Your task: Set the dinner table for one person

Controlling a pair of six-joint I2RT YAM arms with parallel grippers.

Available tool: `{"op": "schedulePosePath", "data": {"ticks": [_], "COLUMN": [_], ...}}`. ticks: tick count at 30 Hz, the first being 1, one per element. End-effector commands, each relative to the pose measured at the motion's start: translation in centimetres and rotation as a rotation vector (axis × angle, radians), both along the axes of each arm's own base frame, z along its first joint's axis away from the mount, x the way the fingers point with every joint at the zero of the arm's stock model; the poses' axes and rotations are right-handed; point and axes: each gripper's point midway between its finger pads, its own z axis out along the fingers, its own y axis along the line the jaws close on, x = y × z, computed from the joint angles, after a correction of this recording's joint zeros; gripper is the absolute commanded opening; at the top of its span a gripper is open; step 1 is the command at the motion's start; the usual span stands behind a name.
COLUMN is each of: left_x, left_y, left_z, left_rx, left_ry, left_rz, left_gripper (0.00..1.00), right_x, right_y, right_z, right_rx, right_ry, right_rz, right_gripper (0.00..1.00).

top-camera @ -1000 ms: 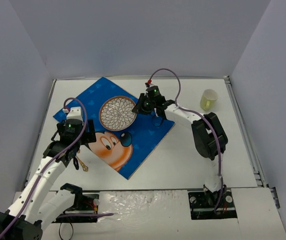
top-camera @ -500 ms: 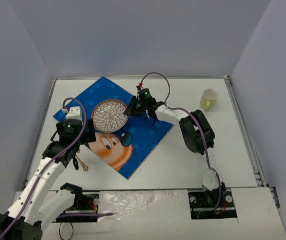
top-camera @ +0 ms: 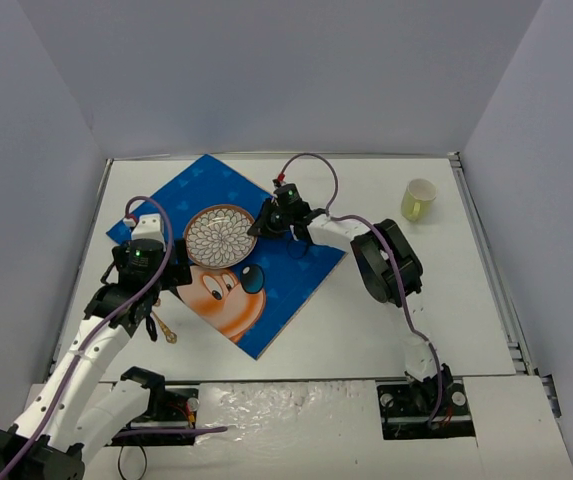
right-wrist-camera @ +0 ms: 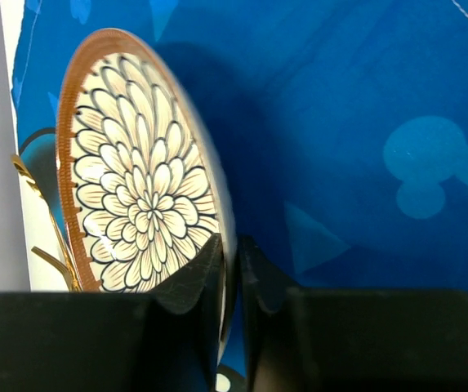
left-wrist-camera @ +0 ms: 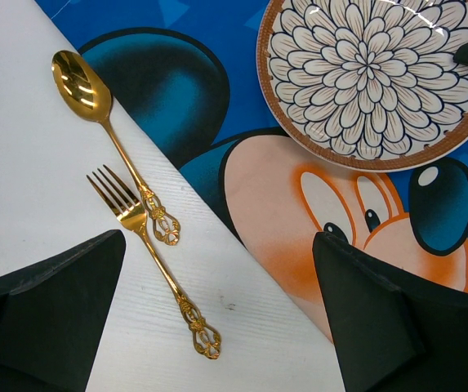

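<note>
From above, the left arm [top-camera: 91, 350] covers most of the cutlery [top-camera: 169, 333], leaving 1 gold handle showing. The plate [left-wrist-camera: 364, 73] runs off the left wrist view's top and right edges.

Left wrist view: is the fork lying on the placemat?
No, the fork lies wholly on the white dinner table, beside the placemat edge.

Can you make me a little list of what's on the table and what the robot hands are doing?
plate: flowery, rim pinched by the right gripper, over the placemat
placemat: blue, cartoon mouse
left gripper: open, above the fork and spoon
fork, spoon: gold, side by side, by the placemat's edge
cup: far right of the table, alone
</note>
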Motion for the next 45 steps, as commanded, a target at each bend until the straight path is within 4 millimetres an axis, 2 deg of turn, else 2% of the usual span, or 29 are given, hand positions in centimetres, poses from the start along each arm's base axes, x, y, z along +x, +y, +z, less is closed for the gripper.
{"op": "schedulePosePath", "data": {"ticks": [1, 3, 4, 6, 8, 9, 11, 14, 16, 18, 19, 21, 24, 27, 30, 32, 33, 38, 45], "left_x": [1.0, 1.0, 1.0, 1.0, 1.0, 1.0, 0.9, 0.9, 1.0, 1.0, 1.0, 1.0, 1.0, 1.0, 1.1, 1.1, 1.1, 1.1, 1.1], "left_y": [0.1, 0.1, 0.1, 0.1, 0.2, 0.2, 0.3, 0.3, 0.3, 0.3, 0.3, 0.3, 0.3, 0.3, 0.4, 0.3, 0.3, 0.3, 0.2], "left_z": [2.0, 1.9, 1.9, 1.9, 1.9, 1.9, 1.9, 1.9, 1.9, 1.8, 1.7, 1.6, 1.6, 1.7, 1.6, 1.6, 1.6, 1.6, 1.5], "left_rx": [-0.019, -0.019, -0.018, -0.017, -0.016, -0.015, -0.013, -0.013, -0.014, -0.012, -0.012, -0.01, -0.009, -0.009, -0.008, -0.01, -0.009, -0.012, -0.014], "left_ry": [-0.077, -0.076, -0.074, -0.075, -0.076, -0.076, -0.077, -0.074, -0.073, -0.069, -0.065, -0.061, -0.06, -0.06, -0.061, -0.059, -0.058, -0.058, -0.056], "left_rz": [0.023, 0.021, 0.023, 0.023, 0.025, 0.026, 0.03, 0.031, 0.032, 0.033, 0.032, 0.033, 0.036, 0.035, 0.036, 0.032, 0.035, 0.033, 0.029], "left_gripper": [0.97, 0.97, 0.97, 0.97, 0.97, 0.97, 0.97, 0.97, 0.97, 0.97, 0.97, 0.97, 0.97, 0.97, 0.97, 0.97, 0.97, 0.97, 0.97], "right_x": [2.2, 2.3, 2.6, 2.9, 3.4, 3.4, 3.6, 4.5, 4.3, 4.2, 4.1, 3.7, 2.5, 1.8, 1.5, 1.7, 1.7, 3.1, 5.1], "right_y": [0.9, 0.2, -0.6, -1.4, -2.7, -3.3, -5.8, -12.0, -15.9, -21.6, -24.4, -29.8, -36.0, -40.2, -43.0, -43.8, -45.3, -46.2, -46.5], "right_z": [6.8, 6.3, 6.3, 6.4, 7.6, 7.3, 9.1, 11.5, 13.1, 15.6, 16.2, 15.8, 15.4, 15.4, 14.7, 14.1, 13.6, 11.7, 8.7], "right_rx": [0.104, 0.072, 0.052, 0.011, -0.032, -0.064, -0.144, -0.337, -0.406, -0.51, -0.551, -0.621, -0.685, -0.7, -0.708, -0.705, -0.709, -0.724, -0.738], "right_ry": [-0.184, -0.189, -0.189, -0.211, -0.244, -0.249, -0.279, -0.352, -0.37, -0.409, -0.419, -0.389, -0.341, -0.317, -0.284, -0.264, -0.244, -0.217, -0.192], "right_rz": [0.015, 0.011, -0.003, -0.002, -0.02, -0.022, -0.05, -0.188, -0.255, -0.384, -0.432, -0.512, -0.588, -0.646, -0.679, -0.686, -0.711, -0.681, -0.638], "right_gripper": [0.19, 0.3, 0.42, 0.54, 0.72, 0.76, 0.81, 0.86, 0.87, 0.87, 0.87, 0.87, 0.86, 0.85, 0.84, 0.82, 0.81, 0.75, 0.63]}}
